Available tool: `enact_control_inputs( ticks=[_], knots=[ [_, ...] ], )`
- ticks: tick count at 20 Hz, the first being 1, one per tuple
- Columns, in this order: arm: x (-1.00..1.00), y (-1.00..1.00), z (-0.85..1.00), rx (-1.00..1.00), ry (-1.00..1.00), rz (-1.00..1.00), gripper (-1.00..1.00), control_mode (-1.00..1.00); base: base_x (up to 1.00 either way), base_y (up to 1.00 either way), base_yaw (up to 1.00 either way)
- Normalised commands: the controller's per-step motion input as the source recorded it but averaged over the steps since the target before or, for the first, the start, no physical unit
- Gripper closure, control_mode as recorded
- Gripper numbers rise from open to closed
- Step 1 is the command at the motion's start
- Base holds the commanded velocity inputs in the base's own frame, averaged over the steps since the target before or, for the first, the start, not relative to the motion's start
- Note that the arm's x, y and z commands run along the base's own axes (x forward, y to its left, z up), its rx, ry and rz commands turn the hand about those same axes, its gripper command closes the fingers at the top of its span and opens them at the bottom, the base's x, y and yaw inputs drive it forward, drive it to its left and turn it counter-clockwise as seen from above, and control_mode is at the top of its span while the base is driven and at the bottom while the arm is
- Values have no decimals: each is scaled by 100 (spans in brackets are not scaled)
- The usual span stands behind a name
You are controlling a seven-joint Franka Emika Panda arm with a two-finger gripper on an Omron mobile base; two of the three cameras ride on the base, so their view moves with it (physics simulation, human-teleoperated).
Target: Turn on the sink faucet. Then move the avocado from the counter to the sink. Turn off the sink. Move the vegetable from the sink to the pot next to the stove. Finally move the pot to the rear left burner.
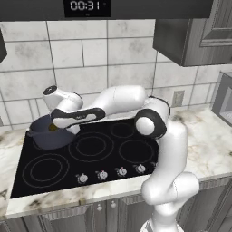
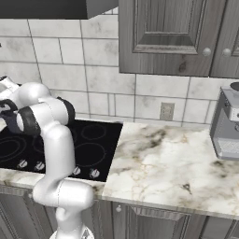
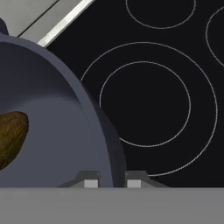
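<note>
The dark blue-grey pot [image 1: 47,136] is at the rear left corner of the black stove [image 1: 113,154]. My gripper [image 1: 71,128] reaches down to the pot's right rim. In the hand view my gripper [image 3: 112,181] is shut on the pot [image 3: 48,109], one fingertip inside the wall and one outside. The brownish-olive avocado [image 3: 11,133] lies inside the pot, also seen as a small brown spot, the avocado [image 1: 53,128]. A large ring burner [image 3: 146,103] lies just beside the pot. Whether the pot rests on the glass or hangs just above it, I cannot tell. The white marble counter [image 2: 163,158] stretches right of the stove [image 2: 93,140].
A row of small knobs [image 1: 111,173] runs along the stove's front edge. A grey appliance [image 2: 227,123] stands at the counter's far right. Dark cabinets [image 2: 168,37] and a microwave with a clock [image 1: 86,7] hang overhead. The tiled wall is close behind the pot.
</note>
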Motion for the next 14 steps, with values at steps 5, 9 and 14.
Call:
enact_control_inputs(
  ticks=[5, 9, 14],
  knots=[
    [13, 16, -18, 0, 0, 0, 100, -100, 0, 0, 0],
    [16, 1, -23, 0, 0, 0, 100, -100, 0, 0, 0],
    [16, 3, -29, 0, 0, 0, 100, -100, 0, 0, 0]
  ],
)
